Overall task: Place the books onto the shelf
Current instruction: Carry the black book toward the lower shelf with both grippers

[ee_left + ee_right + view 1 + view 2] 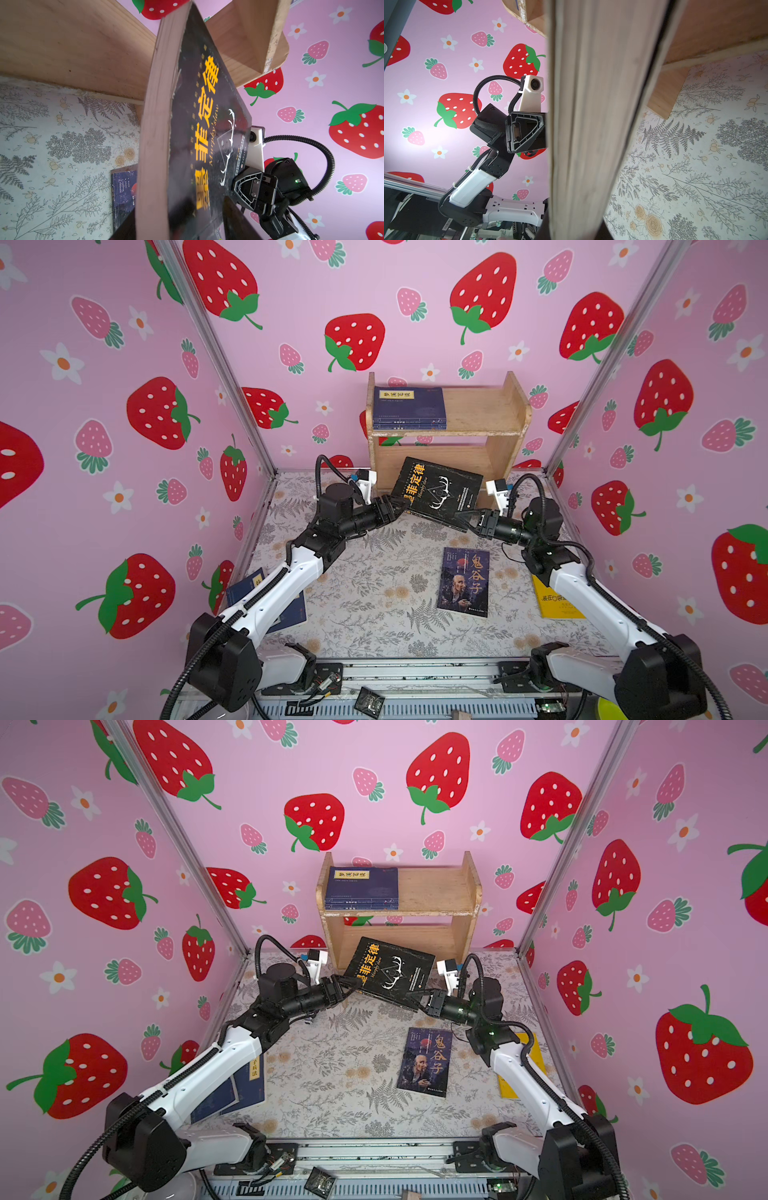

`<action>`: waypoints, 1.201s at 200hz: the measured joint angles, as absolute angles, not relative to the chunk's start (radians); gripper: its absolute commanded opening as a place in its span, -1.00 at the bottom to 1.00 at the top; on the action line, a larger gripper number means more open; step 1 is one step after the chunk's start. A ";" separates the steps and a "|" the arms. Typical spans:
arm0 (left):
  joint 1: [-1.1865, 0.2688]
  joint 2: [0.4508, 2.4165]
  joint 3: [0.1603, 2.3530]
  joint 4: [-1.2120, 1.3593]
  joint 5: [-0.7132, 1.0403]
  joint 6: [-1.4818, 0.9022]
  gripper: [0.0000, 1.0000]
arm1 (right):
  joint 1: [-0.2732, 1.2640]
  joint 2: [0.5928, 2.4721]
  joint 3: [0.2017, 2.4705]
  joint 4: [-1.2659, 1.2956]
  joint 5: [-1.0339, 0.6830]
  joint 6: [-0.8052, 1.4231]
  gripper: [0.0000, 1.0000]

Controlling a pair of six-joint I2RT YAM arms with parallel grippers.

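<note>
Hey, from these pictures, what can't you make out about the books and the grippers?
- Navy book: most of its cover, hidden under the left arm in both top views.
- Yellow book: part of its title, behind the right arm, top views.
- Navy stack on the shelf: how many books, too small in top views.
- Left gripper: whether it pinches the black book; small in top views, blurred in its wrist view.

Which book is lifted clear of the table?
The black book with gold characters and antlers: it alone is tilted in the air, right gripper shut on its corner; the others lie flat on table or shelf.
</note>
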State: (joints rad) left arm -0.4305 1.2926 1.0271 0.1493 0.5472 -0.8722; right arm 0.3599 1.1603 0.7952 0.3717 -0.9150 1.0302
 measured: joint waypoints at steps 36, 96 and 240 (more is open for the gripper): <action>-0.424 1.279 0.982 0.245 0.506 -0.909 -0.06 | 0.356 1.163 0.796 0.371 -0.936 1.020 -0.92; -0.400 1.278 0.962 0.307 0.463 -0.973 -0.75 | 0.352 1.204 0.821 0.373 -0.962 1.001 -0.87; -0.400 1.477 0.939 0.447 0.148 -1.147 -1.00 | 0.350 1.495 1.081 0.367 -0.521 0.891 0.18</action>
